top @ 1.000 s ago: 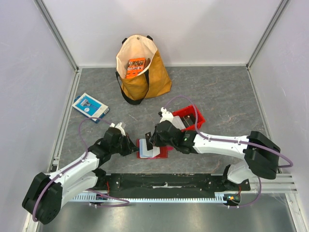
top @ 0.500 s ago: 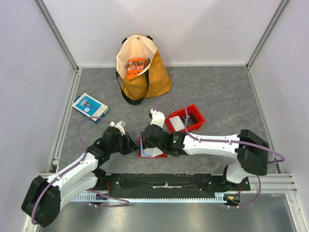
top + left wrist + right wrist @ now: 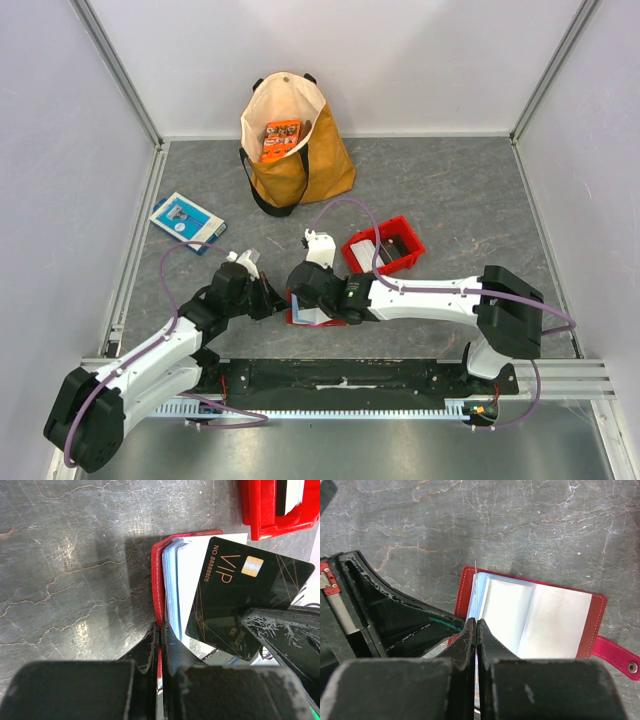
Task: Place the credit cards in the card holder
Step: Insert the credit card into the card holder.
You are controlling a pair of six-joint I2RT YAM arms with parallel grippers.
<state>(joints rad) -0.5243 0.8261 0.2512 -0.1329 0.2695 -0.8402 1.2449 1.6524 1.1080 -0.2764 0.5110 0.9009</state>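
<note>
Top: wallet [image 3: 335, 321] lies open at the middle of the tabletop's [image 3: 450, 190] near edge. Left wrist: left tool [image 3: 160, 635] is pinched on the wallet's red cover edge. Black VIP card [image 3: 240, 600] is askew over the pockets, chip corner up-frame. Right wrist: right tool [image 3: 476, 630] is clamped on the card, seen edge-on. Wallet's long axis runs across frame, snap tab [image 3: 617, 660] pointing lower right.

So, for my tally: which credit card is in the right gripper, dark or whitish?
The dark VIP-printed card, pinched in the right gripper at the open card holder; whitish cards lie in the red bin.
</note>
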